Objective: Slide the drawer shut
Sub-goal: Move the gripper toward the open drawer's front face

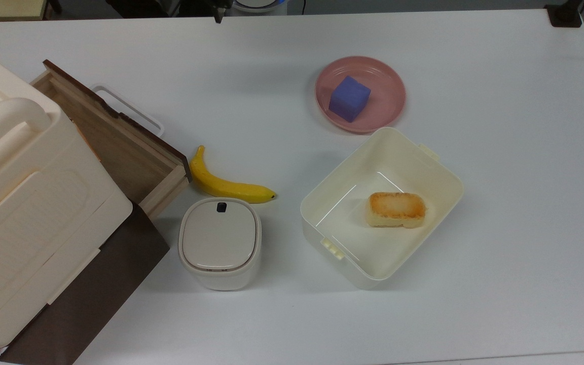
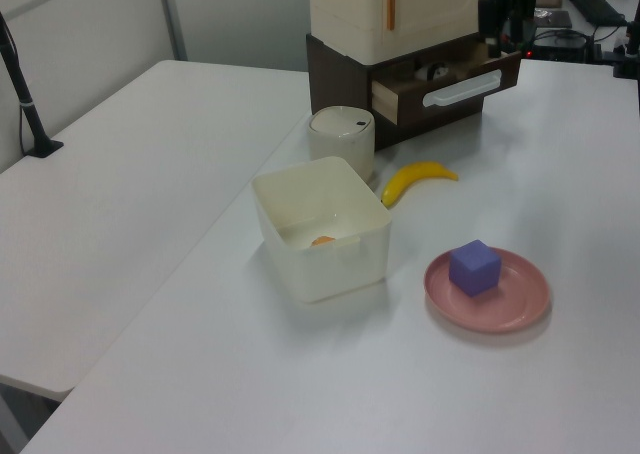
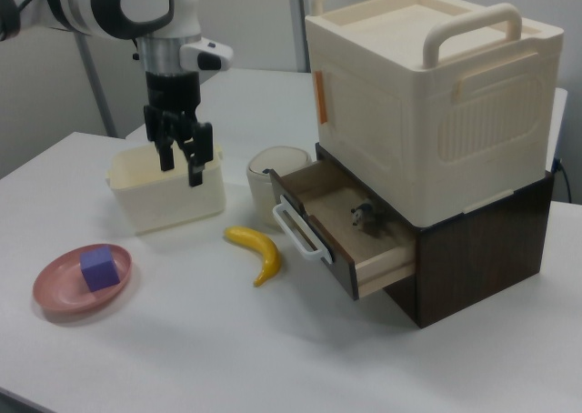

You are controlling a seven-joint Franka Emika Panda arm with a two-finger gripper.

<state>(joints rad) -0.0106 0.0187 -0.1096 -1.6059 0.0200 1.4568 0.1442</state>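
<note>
Drawer (image 3: 341,226) stands pulled out from the dark brown cabinet (image 3: 482,249), front panel well clear of the cabinet face; the white loop handle (image 3: 298,231) faces the open table. In the right view a small dark item (image 3: 364,217) lies on the drawer floor, too small to identify. A large cream box with two carry handles (image 3: 427,95) sits on top of the cabinet. In the top view the drawer (image 1: 114,139) angles out at the top view's left, and a banana (image 1: 223,182) lies just beside its front corner, apart from the handle. A small rounded white lidded bin (image 1: 219,243) stands near the banana and close to the cabinet. An open cream tub (image 1: 424,172) sits toward the middle of the table (image 1: 525,152) with a browned piece of bread (image 1: 396,209) inside it. A pink plate (image 1: 388,81) carries a blue cube (image 1: 349,98), just beside the tub's far corner. Gripper (image 3: 179,163) hangs in the air in the right view, fingers parted with a clear gap between them, holding nothing, pointing down, seen in front of the tub and well apart from the drawer. In the left view the arm's dark end (image 2: 505,14) shows behind the drawer handle.
</note>
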